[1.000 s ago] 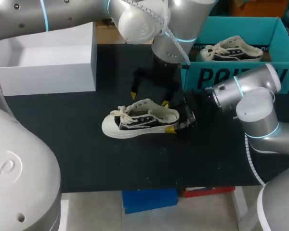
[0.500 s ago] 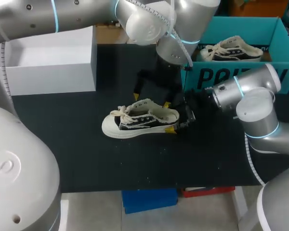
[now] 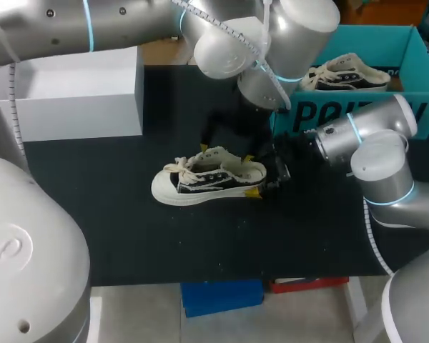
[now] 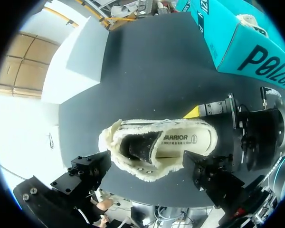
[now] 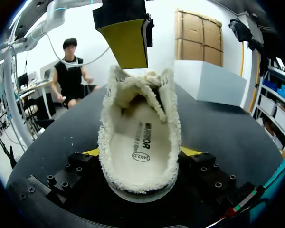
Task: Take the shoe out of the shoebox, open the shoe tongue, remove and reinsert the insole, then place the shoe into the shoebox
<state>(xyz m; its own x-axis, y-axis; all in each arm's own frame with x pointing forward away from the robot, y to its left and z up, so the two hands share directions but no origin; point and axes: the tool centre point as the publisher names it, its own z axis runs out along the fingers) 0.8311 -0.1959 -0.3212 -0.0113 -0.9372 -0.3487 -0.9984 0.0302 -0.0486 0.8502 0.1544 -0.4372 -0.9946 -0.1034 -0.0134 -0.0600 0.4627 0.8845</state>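
Head view showed the shoe [image 3: 207, 179] on the table [image 3: 129, 229], heel clamped by our right gripper [image 3: 252, 175]; our left gripper [image 4: 146, 165] hung above, jaws apart. Light and floppy, we judged: pinch the insole [image 5: 140, 142] by its edge.

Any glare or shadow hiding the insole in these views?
Left wrist view: insole well lit, its toe end shadowed under the tongue. Right wrist view: evenly lit, no glare. Head view: no glare, but the shoe wall hides it.

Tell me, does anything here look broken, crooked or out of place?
Nothing stands out. The black-and-cream canvas sneaker stands upright on the black table, its heel clamped by the right gripper, its cream insole flat inside.
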